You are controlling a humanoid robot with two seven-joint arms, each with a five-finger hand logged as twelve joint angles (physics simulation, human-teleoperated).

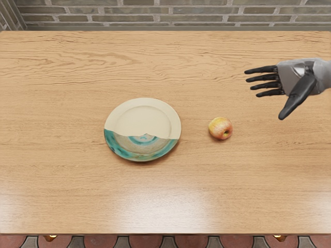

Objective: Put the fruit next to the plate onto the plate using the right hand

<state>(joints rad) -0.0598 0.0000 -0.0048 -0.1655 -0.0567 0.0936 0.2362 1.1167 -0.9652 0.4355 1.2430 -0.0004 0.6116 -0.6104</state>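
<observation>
The right hand point(283, 82) shows at the right edge, above the wooden counter point(72, 67). Its dark fingers point(262, 78) are spread and point to the left, and it holds nothing. Lower and to the left, apart from the hand, the apple point(220, 128) sits on the counter. The plate point(135, 114), cream with a green part, lies left of the apple, near it but not touching.

Right hand point(282, 85) spread up and to the right of the apple point(220, 128) beside plate point(143, 129).

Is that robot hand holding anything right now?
No. The right hand is open and empty, above the table, apart from the apple, which lies beside the plate.
</observation>
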